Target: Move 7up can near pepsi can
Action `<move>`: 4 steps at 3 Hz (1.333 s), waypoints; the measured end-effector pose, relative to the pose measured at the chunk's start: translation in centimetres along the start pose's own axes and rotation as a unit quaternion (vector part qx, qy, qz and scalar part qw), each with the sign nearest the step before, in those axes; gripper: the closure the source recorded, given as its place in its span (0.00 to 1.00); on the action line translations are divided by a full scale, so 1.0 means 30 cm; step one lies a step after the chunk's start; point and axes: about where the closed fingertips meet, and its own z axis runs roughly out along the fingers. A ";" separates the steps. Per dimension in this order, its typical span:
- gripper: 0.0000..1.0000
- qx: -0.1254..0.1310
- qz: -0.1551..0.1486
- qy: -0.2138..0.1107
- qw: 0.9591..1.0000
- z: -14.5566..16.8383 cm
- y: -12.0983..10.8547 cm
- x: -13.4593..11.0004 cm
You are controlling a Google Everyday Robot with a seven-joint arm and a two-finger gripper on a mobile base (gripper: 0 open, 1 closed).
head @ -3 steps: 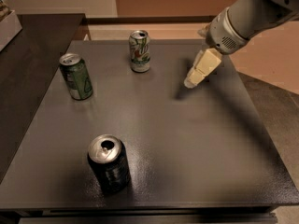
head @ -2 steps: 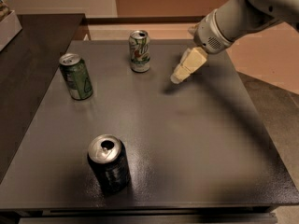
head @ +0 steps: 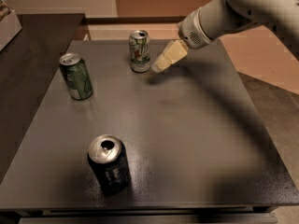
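The 7up can, white-silver with green and red markings, stands upright at the back middle of the dark table. The pepsi can, black with a shiny silver top, stands upright near the table's front left. My gripper comes in from the upper right on a white arm. Its pale tip hangs just right of the 7up can, a little above the table and close to the can without holding it.
A green can stands upright at the table's left side. A darker surface adjoins on the left, with a white box at its far corner. Floor lies beyond the table's right edge.
My gripper has moved left across the back of the table, from the right side to just beside the 7up can. The cans have not moved.
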 end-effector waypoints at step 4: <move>0.00 -0.048 0.049 -0.062 0.996 0.169 0.037 -0.144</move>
